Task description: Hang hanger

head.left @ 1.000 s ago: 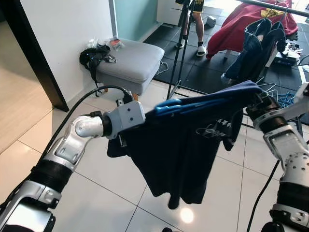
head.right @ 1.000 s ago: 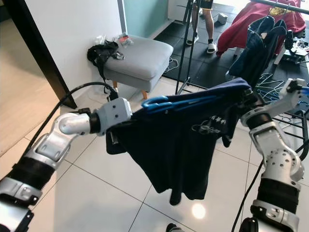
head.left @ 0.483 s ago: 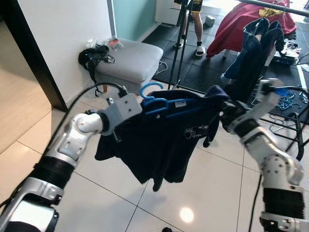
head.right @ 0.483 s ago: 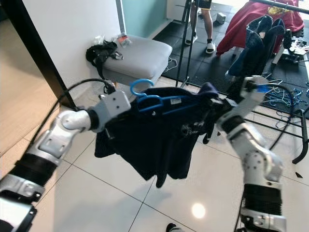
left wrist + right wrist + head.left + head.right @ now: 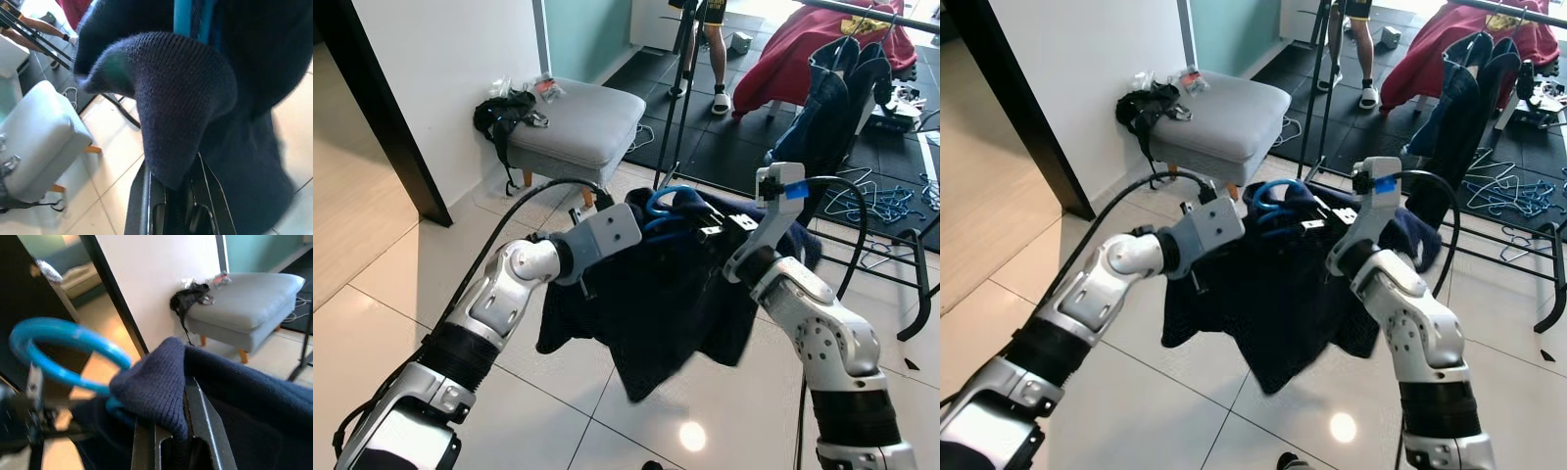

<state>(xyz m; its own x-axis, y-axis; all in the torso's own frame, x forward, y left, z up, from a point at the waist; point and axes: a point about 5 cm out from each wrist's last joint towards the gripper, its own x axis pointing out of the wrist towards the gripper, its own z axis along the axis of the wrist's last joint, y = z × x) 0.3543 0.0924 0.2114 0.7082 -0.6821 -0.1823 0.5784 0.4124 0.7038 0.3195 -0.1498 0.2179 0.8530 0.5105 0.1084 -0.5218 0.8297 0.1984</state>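
Both the left gripper (image 5: pixel 168 196) and right gripper (image 5: pixel 168 426) are clenched on the dark navy knitted garment (image 5: pixel 666 304), not the blue plastic hanger (image 5: pixel 674 202); it could slide out before reaching the black rail (image 5: pixel 862 12).

grey footstool (image 5: pixel 584 121) by wall | black bag (image 5: pixel 499 113) on it | person's legs (image 5: pixel 705 44) behind

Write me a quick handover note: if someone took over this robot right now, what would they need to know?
Left gripper: shut on the dark navy knit shirt.
Right gripper: shut on the same shirt.
The shirt sits on the blue plastic hanger, held in the air between both arms above the tiled floor.
Done: garment on hanger, lifted.
Left: carry it to the black clothes rail ahead on the right and hook it on.
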